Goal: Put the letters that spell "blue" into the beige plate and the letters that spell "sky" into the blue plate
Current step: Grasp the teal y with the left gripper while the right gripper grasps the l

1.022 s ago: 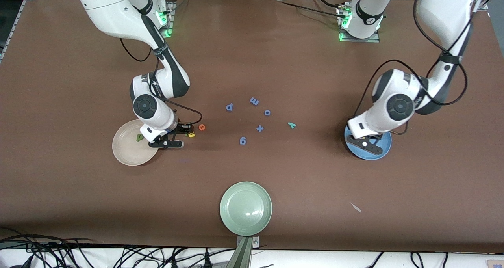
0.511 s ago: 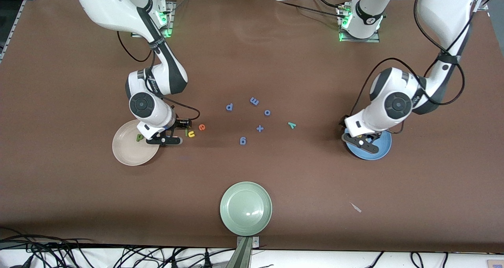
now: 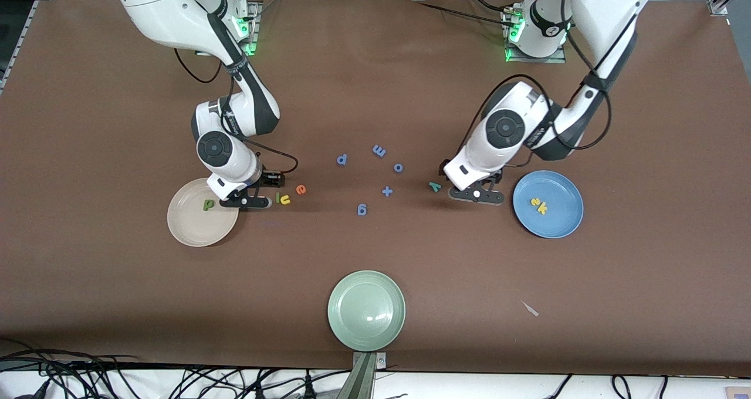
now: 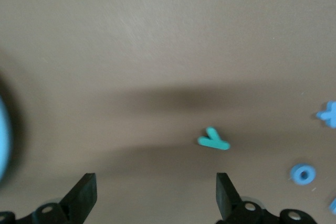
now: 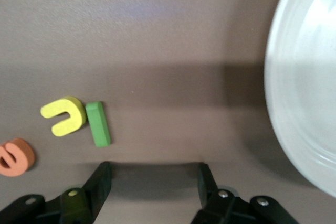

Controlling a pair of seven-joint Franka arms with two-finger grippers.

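Front view, near to far: blue plate (image 3: 557, 226) holds yellow s and k (image 3: 538, 205); beige plate (image 3: 188, 232) holds apparently only b (image 3: 207, 204); l (image 3: 278, 198), u (image 3: 285, 199), e (image 3: 300, 189), y (image 3: 434, 186) remain on table; left gripper (image 3: 475, 195) and right gripper (image 3: 246, 202) both spread, empty.

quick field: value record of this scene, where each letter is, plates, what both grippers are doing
beige plate: holds dark green b
blue plate: holds yellow s and yellow k
green l, yellow u, orange e: on table beside beige plate
teal y: on table
left gripper: open, empty, beside teal y
right gripper: open, empty, by green l
pale green plate: nearest front camera
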